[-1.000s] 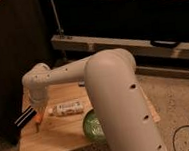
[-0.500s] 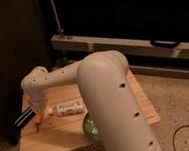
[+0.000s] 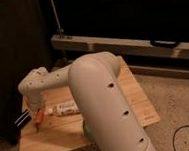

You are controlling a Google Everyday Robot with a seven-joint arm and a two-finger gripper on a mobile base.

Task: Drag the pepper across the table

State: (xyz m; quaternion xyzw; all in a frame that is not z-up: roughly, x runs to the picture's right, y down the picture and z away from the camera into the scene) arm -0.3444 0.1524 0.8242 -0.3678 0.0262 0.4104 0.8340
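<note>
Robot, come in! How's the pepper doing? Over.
Gripper down low over the table, at the pepper. Pepper on the table, near its edge. Bottle lies right beside it, could get bumped.

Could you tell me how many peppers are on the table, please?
1. The pepper lies near the table's left edge, at the gripper, beside the bottle. The arm hides part of the table, so more could be there.
</note>
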